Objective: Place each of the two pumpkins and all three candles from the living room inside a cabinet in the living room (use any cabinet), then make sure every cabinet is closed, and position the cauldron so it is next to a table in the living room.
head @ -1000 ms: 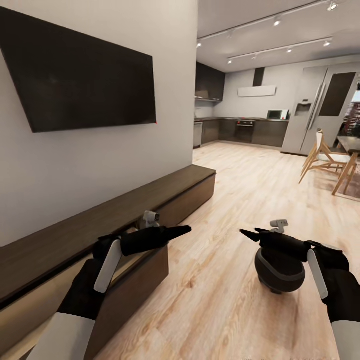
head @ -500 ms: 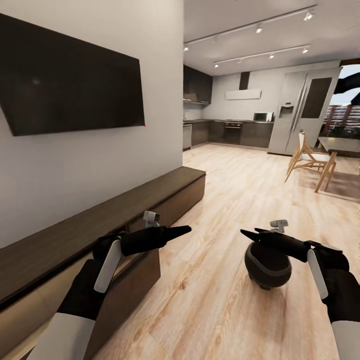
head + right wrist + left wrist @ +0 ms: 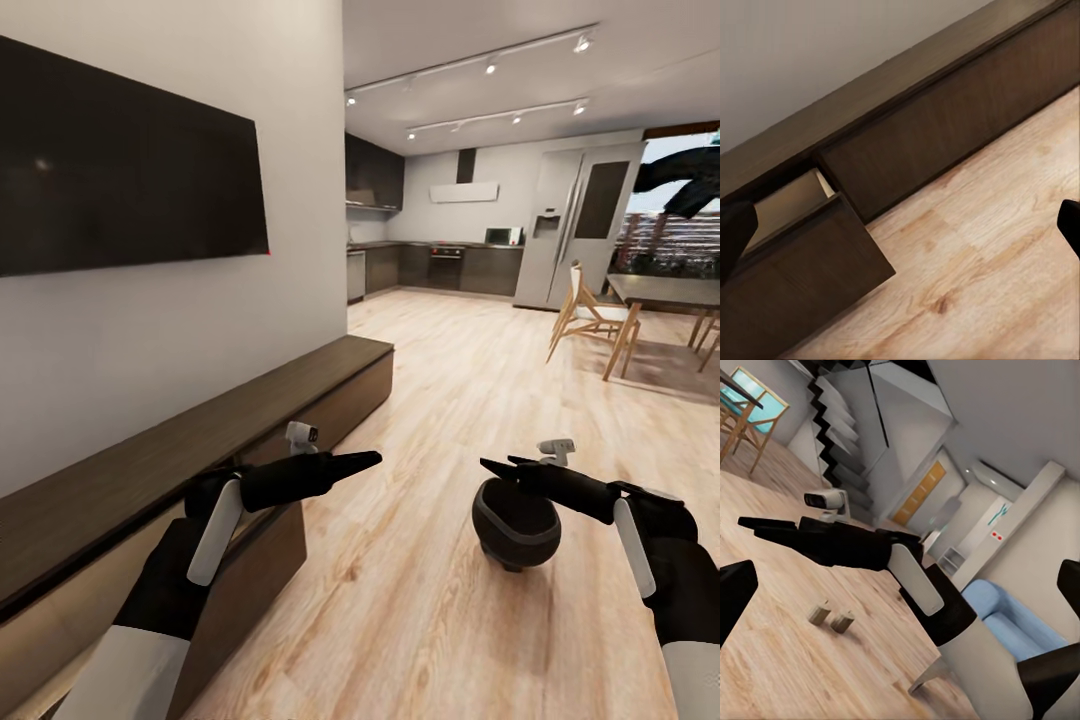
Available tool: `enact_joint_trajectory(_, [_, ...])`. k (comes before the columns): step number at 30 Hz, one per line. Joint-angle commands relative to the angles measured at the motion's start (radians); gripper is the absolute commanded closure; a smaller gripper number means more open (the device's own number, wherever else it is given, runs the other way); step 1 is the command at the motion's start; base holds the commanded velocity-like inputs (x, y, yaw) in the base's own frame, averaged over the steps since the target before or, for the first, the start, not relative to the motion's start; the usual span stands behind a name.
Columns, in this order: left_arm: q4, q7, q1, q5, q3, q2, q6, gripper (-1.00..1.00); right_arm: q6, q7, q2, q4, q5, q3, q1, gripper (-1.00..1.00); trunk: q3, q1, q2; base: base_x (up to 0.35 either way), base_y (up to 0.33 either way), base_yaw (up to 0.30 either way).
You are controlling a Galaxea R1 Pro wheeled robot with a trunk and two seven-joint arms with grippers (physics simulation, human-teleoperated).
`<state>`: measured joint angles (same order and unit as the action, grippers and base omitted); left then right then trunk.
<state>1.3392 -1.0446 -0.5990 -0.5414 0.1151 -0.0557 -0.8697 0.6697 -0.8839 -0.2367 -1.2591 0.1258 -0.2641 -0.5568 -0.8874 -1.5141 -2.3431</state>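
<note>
**View swings right; drawer open, cauldron on the floor ahead**

1. Change observed. Across the last second the whole head view has shifted: the wall television and the kitchen have slid toward 9 o'clock, and the dining table (image 3: 665, 292) with its chairs has come further into frame at 2 o'clock. Both arms keep the same place in the picture. This indicates a turn of the camera or base toward the right, not a move of the things.

2. Cauldron. The cauldron (image 3: 515, 522) stands upright on the wood floor (image 3: 420, 600) at roughly 5 o'clock in the head view, partly behind the right gripper (image 3: 492, 467). It appears to sit on the floor and not in the gripper.

3. Cabinet. The cabinet (image 3: 200, 440) runs along the wall at 8 o'clock. One drawer (image 3: 817, 225) stands pulled out, its pale inside showing in the right wrist view.

4. Grippers. The left gripper (image 3: 365, 460) and the right gripper are held level over the floor. Both carry nothing; the wrist views show the fingers spread wide apart.

5. Other items. Two small beige blocks (image 3: 831, 617) lie on the floor in the left wrist view; whether they are candles cannot be told.

6. Judgement. The open drawer must yet be shut. The turn toward the dining table suggests positioning the cauldron is the step in hand.
</note>
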Motion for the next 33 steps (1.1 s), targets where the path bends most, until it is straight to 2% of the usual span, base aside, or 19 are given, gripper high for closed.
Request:
enact_joint_trajectory(1, [0.0,0.0,0.0,0.0,0.0,0.0,0.0,-1.0,0.002,0.0,0.005,0.0,0.0,0.004,0.0,-1.0,-0.001,0.0,0.0,0.0,0.0,0.081])
enact_joint_trajectory(5, [0.0,0.0,0.0,0.0,0.0,0.0,0.0,-1.0,0.009,0.009,0.048,0.005,-0.005,0.01,0.0,-1.0,-0.006,0.0,0.0,0.0,0.0,0.119])
enact_joint_trajectory(8, [0.0,0.0,0.0,0.0,0.0,-0.001,0.0,-1.0,0.026,0.05,0.063,0.007,-0.006,0.013,0.0,-1.0,-0.01,0.0,0.0,0.0,0.0,0.137])
enact_joint_trajectory(13, [-0.001,0.0,0.0,0.0,0.0,-0.001,0.0,-1.0,0.036,0.078,0.067,0.008,-0.005,0.014,0.0,-1.0,-0.018,0.0,0.0,0.0,0.0,0.141])
enact_joint_trajectory(23, [-0.005,0.0,-0.001,0.0,0.0,-0.001,0.0,-1.0,0.039,0.087,0.069,0.015,-0.004,0.013,0.0,-1.0,-0.032,0.0,0.0,0.0,0.0,0.13])
enact_joint_trajectory(28, [-0.011,0.0,0.0,0.0,0.0,-0.001,0.0,-1.0,0.04,0.088,0.067,0.02,-0.003,0.011,0.0,-1.0,-0.04,0.0,0.0,0.0,0.0,0.014])
enact_joint_trajectory(33, [-0.012,0.0,-0.001,0.0,0.0,-0.001,0.0,-1.0,0.058,0.086,0.068,0.017,0.002,0.009,0.001,-1.0,-0.045,0.0,0.0,0.0,0.0,-0.156])
